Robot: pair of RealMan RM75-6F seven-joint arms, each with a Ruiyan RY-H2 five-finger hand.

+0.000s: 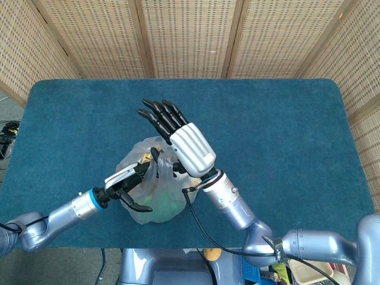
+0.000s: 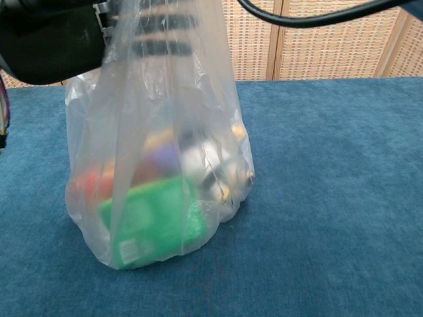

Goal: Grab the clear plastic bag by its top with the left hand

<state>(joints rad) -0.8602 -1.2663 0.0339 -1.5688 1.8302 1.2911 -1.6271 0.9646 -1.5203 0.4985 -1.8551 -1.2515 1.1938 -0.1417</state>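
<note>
Left hand (image 1: 127, 187) at top of clear plastic bag (image 2: 158, 165), dark fingers (image 2: 158, 33) inside gathered mouth; firm grip cannot tell. Right hand (image 1: 178, 139) above bag, fingers spread, thumb holding up bag's right side. One bag, upright on blue table (image 1: 285, 136), near front edge. Inside: green packet (image 2: 149, 228), purple, orange and pale items, blurred, uncountable.

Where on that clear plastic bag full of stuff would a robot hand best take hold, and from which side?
Probably at the gathered top of the clear plastic bag, coming from the robot's left, where the left robot hand already is. The plastic narrows upward into a thin neck, while the lower part bulges with loose items and a green packet, so it offers no firm hold.
</note>
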